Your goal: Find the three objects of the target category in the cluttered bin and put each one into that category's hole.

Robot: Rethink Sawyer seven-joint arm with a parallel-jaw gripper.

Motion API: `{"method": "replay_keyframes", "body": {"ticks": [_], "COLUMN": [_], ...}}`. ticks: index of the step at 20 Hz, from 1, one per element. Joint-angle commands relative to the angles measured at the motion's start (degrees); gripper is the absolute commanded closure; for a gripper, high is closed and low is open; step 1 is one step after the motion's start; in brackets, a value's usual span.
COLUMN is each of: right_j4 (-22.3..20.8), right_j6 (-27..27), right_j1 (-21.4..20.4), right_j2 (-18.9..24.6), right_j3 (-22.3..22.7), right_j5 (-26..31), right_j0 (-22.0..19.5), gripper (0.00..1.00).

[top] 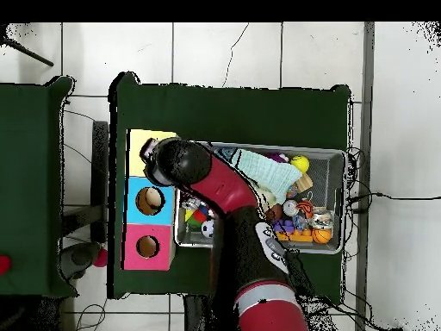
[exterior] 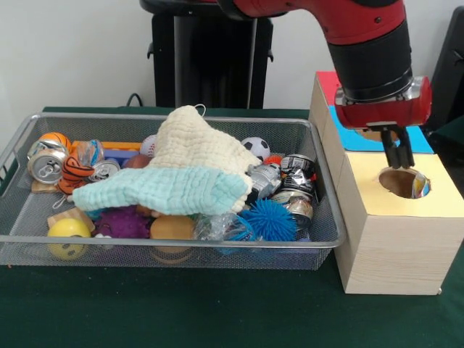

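Observation:
The wire mesh bin (exterior: 167, 243) is full of clutter; it also shows in the overhead view (top: 339, 153). My gripper (exterior: 398, 164) hangs just above the round hole (exterior: 401, 181) in the yellow top of the wooden box (exterior: 391, 239). It is closed and holds nothing. A bit of multicolour patterned fabric scrap (exterior: 421, 188) shows inside the hole at its right edge, below the fingertips. I see no other patterned scraps in the bin. In the overhead view my arm (top: 185, 165) covers the hole of the yellow box (top: 145, 138).
A big cream waffle cloth (exterior: 196, 148) and a mint-green cloth (exterior: 159, 190) lie over the bin's middle. Around them are cans (exterior: 47, 167), a blue spiky ball (exterior: 270, 220), a yellow ball (exterior: 69, 235) and a soccer ball (exterior: 255, 147). The blue-topped (top: 149, 200) and red-topped (top: 147, 246) boxes stand behind the yellow one.

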Motion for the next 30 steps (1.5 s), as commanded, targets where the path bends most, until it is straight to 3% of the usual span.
{"method": "replay_keyframes", "body": {"ticks": [1, 11, 16, 22, 27, 30], "right_j4": [0.35, -0.68, -2.23, -3.86, -6.88, -8.99], "right_j6": [5.18, 7.13, 6.98, 7.84, 5.93, 5.45], "right_j1": [0.04, 1.11, 0.03, -0.06, 1.94, 3.74], "right_j2": [8.67, 14.6, 16.09, 14.64, 7.84, 5.3], "right_j3": [5.65, 8.06, 8.78, 8.74, 3.97, 1.84], "right_j5": [-3.51, -13.83, -13.95, -15.68, -6.2, -4.31], "right_j0": [-1.66, -5.38, -6.8, -6.21, -2.44, -1.07], "gripper": [1.0, 1.0, 1.0, 1.0, 1.0, 1.0]}}
